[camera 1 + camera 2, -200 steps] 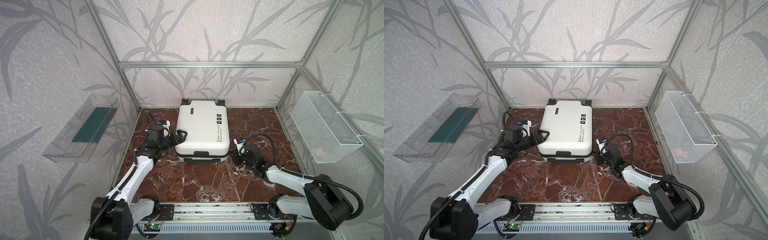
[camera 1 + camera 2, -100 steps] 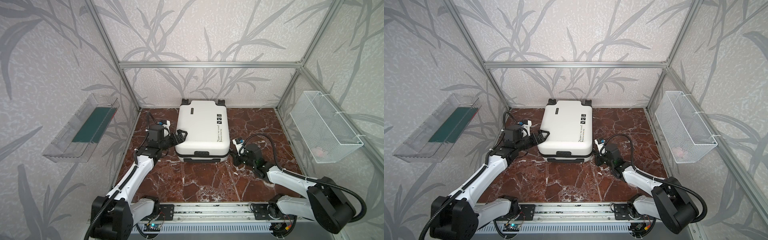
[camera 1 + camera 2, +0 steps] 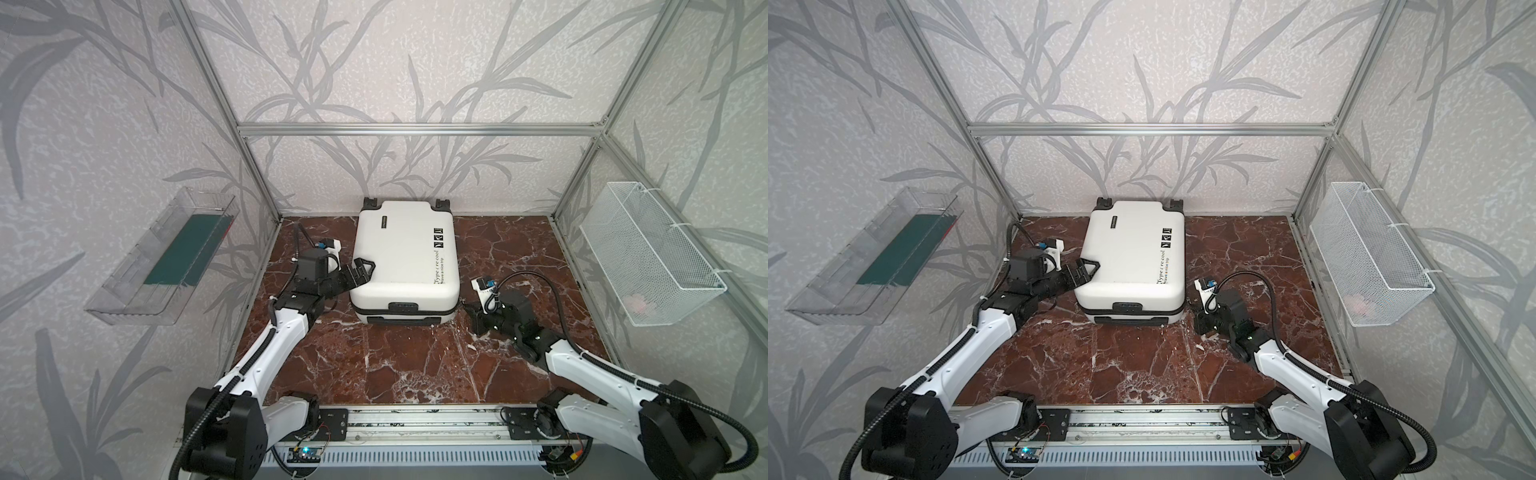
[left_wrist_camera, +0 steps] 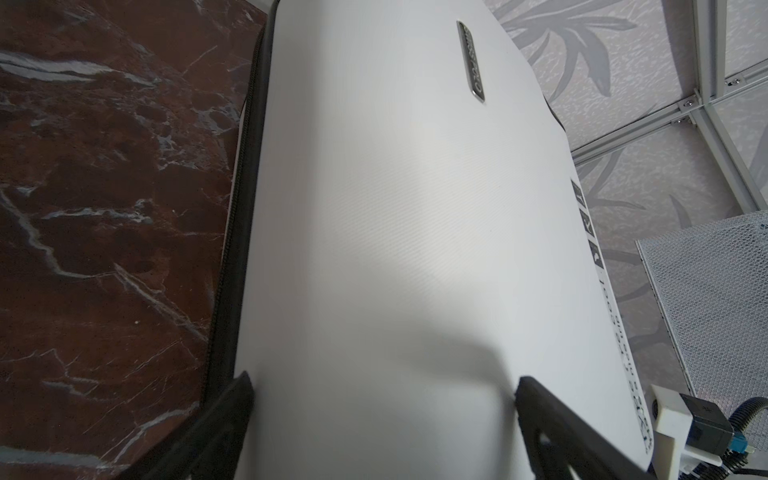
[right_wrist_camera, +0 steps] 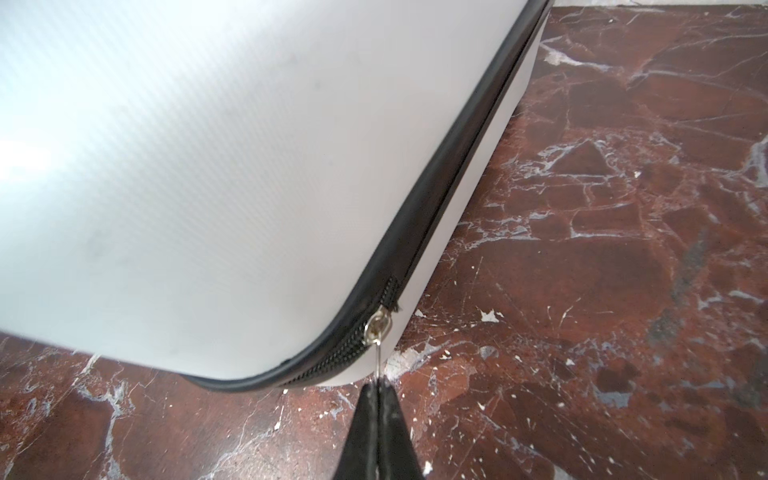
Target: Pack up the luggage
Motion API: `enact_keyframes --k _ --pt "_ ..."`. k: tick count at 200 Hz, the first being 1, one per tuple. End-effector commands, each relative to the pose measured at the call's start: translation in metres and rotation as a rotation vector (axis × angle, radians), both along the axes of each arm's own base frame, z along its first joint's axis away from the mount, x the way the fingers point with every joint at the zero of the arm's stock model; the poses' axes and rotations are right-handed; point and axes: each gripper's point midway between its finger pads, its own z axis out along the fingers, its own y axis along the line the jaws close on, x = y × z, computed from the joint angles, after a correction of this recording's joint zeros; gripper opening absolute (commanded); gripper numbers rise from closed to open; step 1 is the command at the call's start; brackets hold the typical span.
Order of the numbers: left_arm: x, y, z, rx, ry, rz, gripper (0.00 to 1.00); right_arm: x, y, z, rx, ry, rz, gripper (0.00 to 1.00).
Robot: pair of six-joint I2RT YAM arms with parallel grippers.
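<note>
The luggage [image 3: 405,257] lies closed in the middle of a top view. The left hand [image 3: 360,272], spread wide, is at its left edge. The right hand [image 5: 377,388] pinches the zipper pull [image 5: 376,332]. The zipping looks not finished.

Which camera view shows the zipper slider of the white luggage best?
The right wrist view: the zipper slider is close and sharp at the luggage corner, its pull pinched in the shut right gripper. Both top views show it too small to make out. The left wrist view shows the zipper band but not the slider.
</note>
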Motion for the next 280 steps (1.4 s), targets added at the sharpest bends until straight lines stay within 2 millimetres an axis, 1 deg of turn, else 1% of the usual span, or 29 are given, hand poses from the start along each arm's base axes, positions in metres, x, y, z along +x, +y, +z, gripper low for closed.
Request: enact_keyframes --k 1,40,60,80,102,113,137,153,163,183,197,207,220,230,243,261,280 --pt "0.001 -0.002 -0.005 0.017 0.027 -0.019 0.99 -0.006 0.0 -0.002 0.013 0.018 0.011 0.0" --pt "0.003 -0.005 -0.009 0.005 0.037 -0.026 0.99 -0.015 0.01 0.001 0.041 0.049 0.077 0.0" --pt "0.005 -0.006 -0.011 -0.003 0.04 -0.026 0.99 -0.024 0.013 -0.001 0.054 0.074 0.111 0.0" --pt "0.006 -0.007 -0.012 -0.009 0.038 -0.028 0.99 -0.031 0.013 -0.005 0.055 0.089 0.123 0.0" --pt "0.009 -0.007 -0.011 -0.007 0.039 -0.023 0.99 -0.029 0.005 -0.009 0.043 0.083 0.08 0.0" --pt "0.01 -0.005 -0.008 0.009 0.033 -0.018 0.99 -0.027 0.003 -0.01 0.038 0.079 0.06 0.0" --pt "0.005 0.01 0.002 0.088 0.025 0.028 0.99 -0.024 0.004 -0.008 0.043 0.075 0.056 0.0" --pt "-0.004 0.022 0.008 0.142 0.029 0.071 0.99 -0.023 0.006 -0.009 0.045 0.08 0.058 0.0" --pt "-0.014 0.03 0.006 0.173 0.05 0.09 0.99 -0.022 0.007 -0.009 0.047 0.082 0.061 0.0" --pt "-0.039 0.032 0.001 0.176 0.088 0.082 0.99 -0.021 0.008 -0.009 0.051 0.083 0.063 0.0" --pt "-0.058 0.028 -0.006 0.134 0.118 0.061 0.97 -0.02 0.009 -0.008 0.057 0.085 0.063 0.0" --pt "-0.071 0.021 -0.012 0.082 0.135 0.039 0.94 -0.02 0.01 -0.008 0.058 0.088 0.066 0.0" --pt "-0.084 0.011 -0.02 0.009 0.151 0.015 0.89 -0.02 0.011 -0.008 0.058 0.091 0.073 0.0" --pt "-0.093 0.002 -0.026 -0.042 0.154 -0.011 0.83 -0.02 0.012 -0.008 0.055 0.095 0.077 0.0" --pt "-0.101 -0.004 -0.036 -0.066 0.162 -0.019 0.77 -0.021 0.011 -0.009 0.051 0.101 0.079 0.0" --pt "-0.107 -0.011 -0.052 -0.086 0.172 -0.024 0.66 -0.022 0.011 -0.01 0.045 0.105 0.083 0.0" --pt "-0.108 -0.02 -0.066 -0.096 0.171 -0.029 0.61 -0.023 0.012 -0.011 0.039 0.111 0.088 0.0"
